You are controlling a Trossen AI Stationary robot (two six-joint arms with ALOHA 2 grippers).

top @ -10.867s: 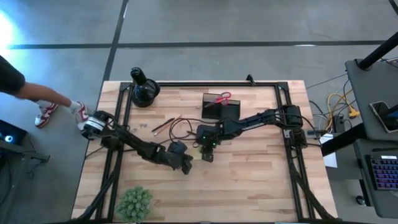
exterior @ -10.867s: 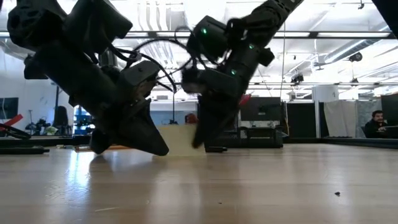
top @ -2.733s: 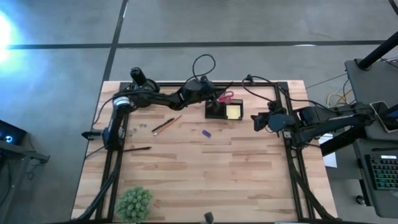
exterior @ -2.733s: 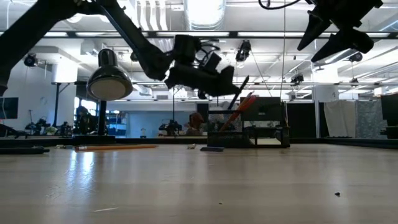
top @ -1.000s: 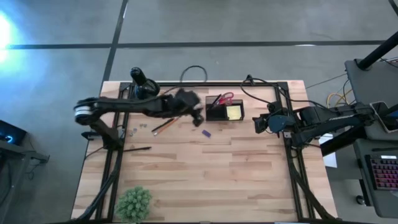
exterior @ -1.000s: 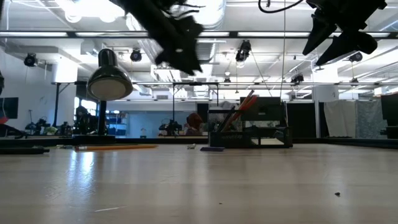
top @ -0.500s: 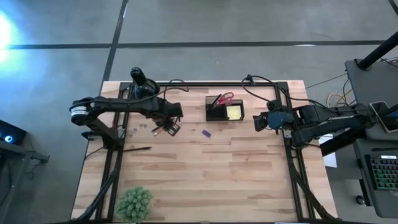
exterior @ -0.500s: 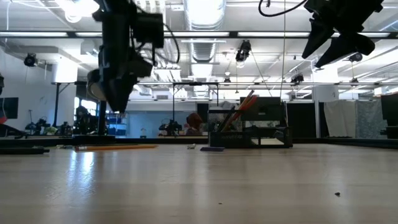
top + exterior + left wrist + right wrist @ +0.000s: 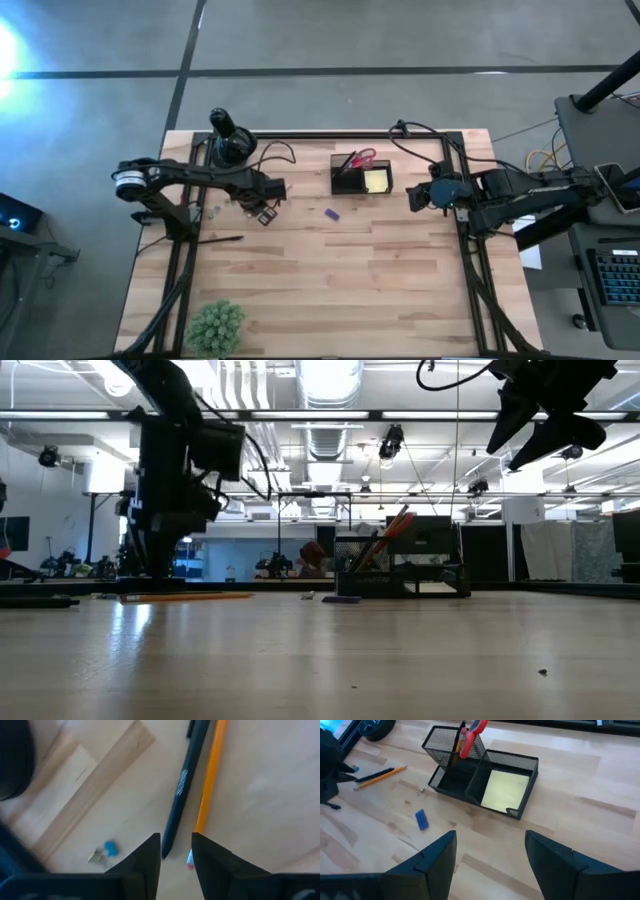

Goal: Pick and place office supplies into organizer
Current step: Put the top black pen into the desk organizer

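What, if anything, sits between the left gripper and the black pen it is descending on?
Nothing visible does. The left gripper straddles the tip of the black pen; the orange pencil lies right beside it, close to one finger.

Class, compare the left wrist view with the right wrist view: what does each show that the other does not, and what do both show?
Only the left wrist view: the left end effector poised just over the black pen's tip.

Only the right wrist view: the mesh organizer holding the red-handled scissors and yellow sticky-note pad, plus a blue piece on the table.

Both: the black pen and orange pencil lying side by side, and a small blue clip on the table.
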